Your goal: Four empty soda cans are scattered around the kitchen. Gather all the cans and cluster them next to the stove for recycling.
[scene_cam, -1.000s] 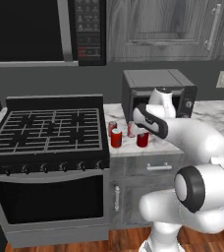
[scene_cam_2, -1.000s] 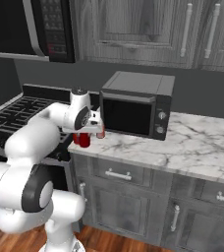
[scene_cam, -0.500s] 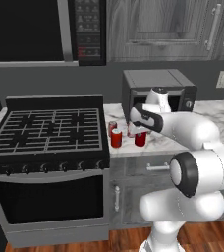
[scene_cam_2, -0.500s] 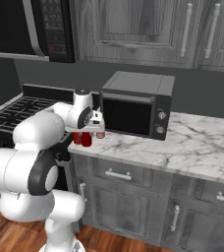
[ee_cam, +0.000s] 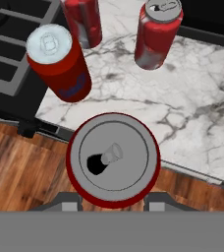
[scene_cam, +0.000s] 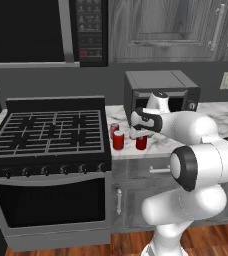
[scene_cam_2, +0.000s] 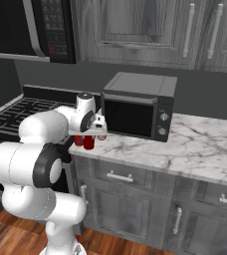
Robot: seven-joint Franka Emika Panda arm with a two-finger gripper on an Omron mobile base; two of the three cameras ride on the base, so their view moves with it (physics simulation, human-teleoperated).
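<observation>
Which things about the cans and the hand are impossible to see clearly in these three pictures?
- Hand, hand view: the held can hides the finger pads, so their contact is unseen.
- Held can, left base view: the arm covers its top.
- Rear can, left base view: the front can partly hides it.
- Cans, right base view: the arm covers most of them; their count is unclear.
- Stove: knob markings are too small.

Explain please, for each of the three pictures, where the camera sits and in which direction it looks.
Left base view: behind the arm's left, looking forward and down at the stove; the white arm rises lower right.
Right base view: behind its right, facing the countertop oven; arm lower left.
Hand view: on the hand, looking down along the pincer at a held soda can.
Both base views share the red cans beside the stove.
</observation>
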